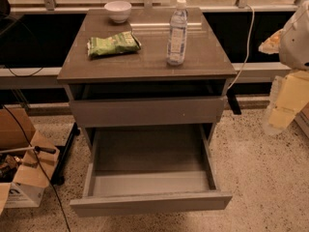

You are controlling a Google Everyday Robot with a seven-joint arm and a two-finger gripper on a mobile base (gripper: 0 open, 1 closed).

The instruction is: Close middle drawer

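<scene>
Middle drawer (150,203) pulled far out, pale grey inside exposed. Top drawer (147,111) slightly out above it. Gripper (285,103) at the right edge, well apart from the drawer; open. On the table (145,59): bottle (177,33), bag (113,44), bowl (118,10).
</scene>
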